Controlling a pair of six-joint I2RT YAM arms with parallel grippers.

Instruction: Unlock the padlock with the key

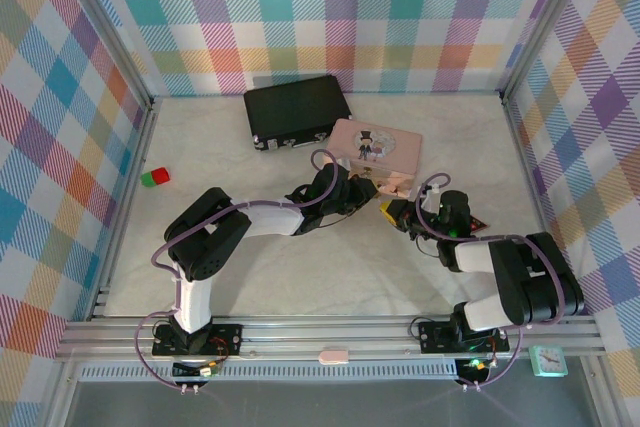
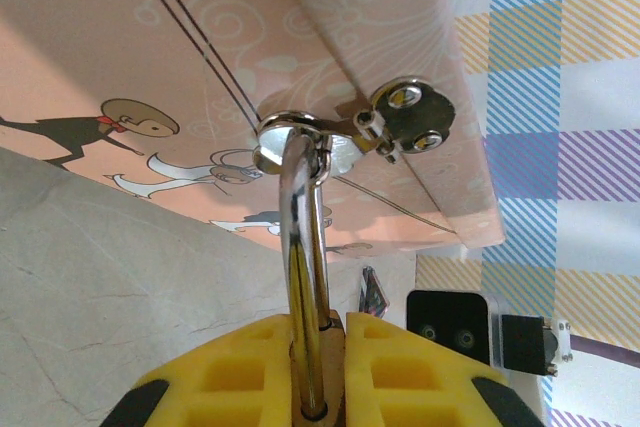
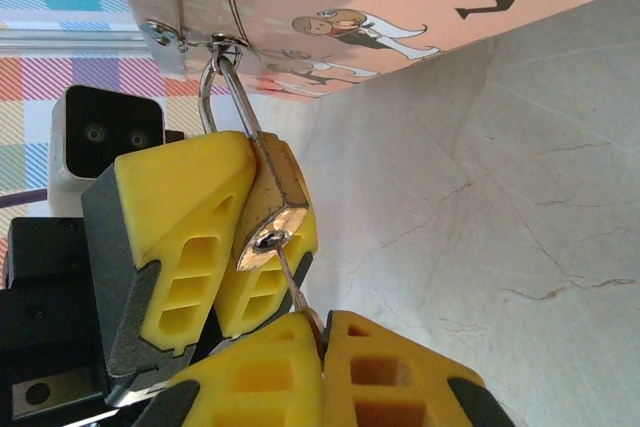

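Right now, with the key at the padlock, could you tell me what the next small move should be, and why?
Probably roll the right gripper to turn the key: its tip appears seated in the keyhole under the padlock, the left gripper clamps it, and the shackle looks closed through the pink box's clasp.

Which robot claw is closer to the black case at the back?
Left. The left gripper is against the pink box, a little in front and right of the black case. The right gripper sits farther right and farther forward.
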